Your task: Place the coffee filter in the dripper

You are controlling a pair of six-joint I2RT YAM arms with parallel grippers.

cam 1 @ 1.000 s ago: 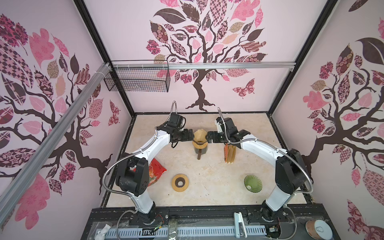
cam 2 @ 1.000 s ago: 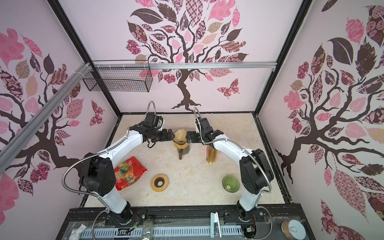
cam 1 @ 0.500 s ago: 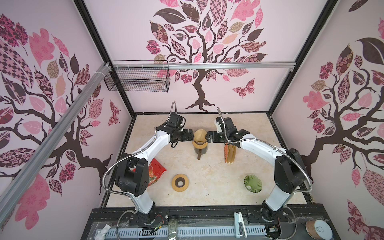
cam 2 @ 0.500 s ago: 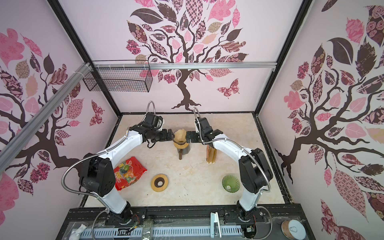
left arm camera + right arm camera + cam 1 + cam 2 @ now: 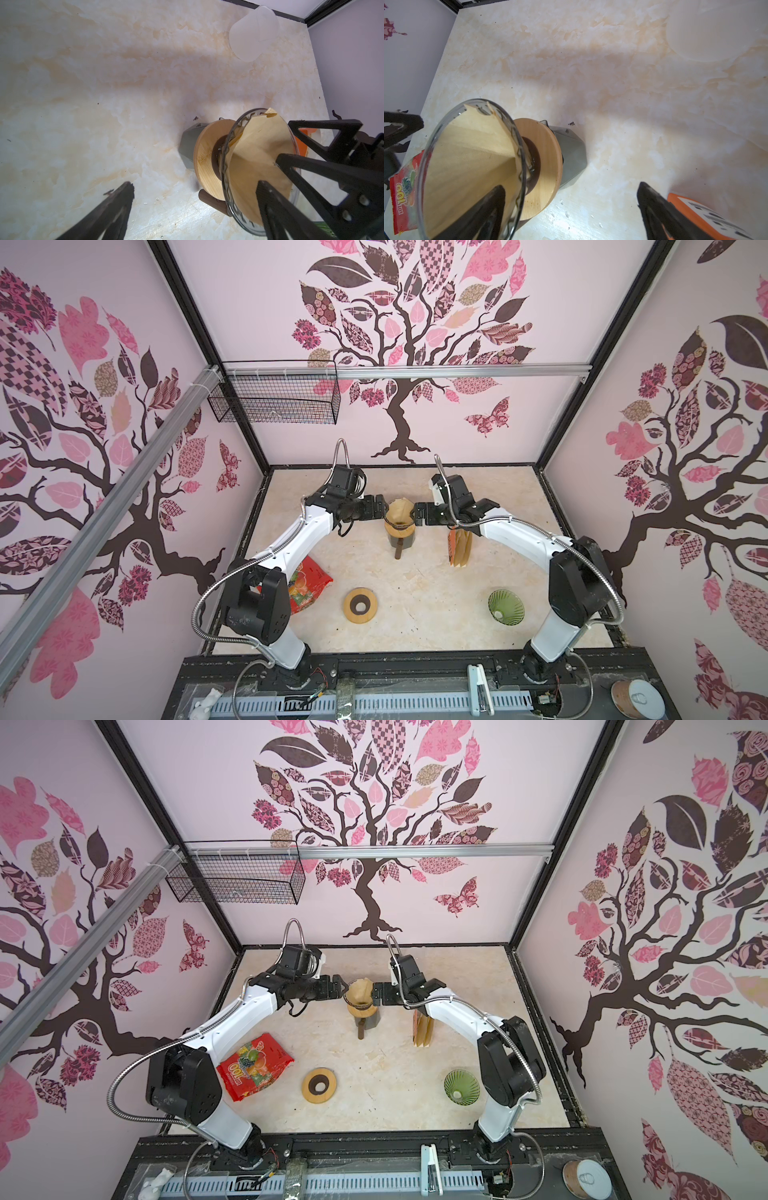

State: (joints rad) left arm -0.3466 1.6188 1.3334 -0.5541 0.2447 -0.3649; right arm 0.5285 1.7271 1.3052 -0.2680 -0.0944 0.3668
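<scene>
Brown paper coffee filter [image 5: 399,508] sits opened inside the glass dripper [image 5: 225,176], which stands on a wooden collar [image 5: 205,158] over a grey jug [image 5: 573,153] at the far middle of the tabletop [image 5: 419,593]. Left pincer [image 5: 384,508], just left of it, and right pincer [image 5: 417,514], just right, both stand wide apart, gripping nothing.

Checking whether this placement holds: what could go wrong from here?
1. The open left gripper and right gripper flank the clear glass dripper; a finger catching its rim on retreat could tip it off the grey carafe.
2. The brown paper filter has a ragged edge at the rim; a finger over it could drag it out.
</scene>
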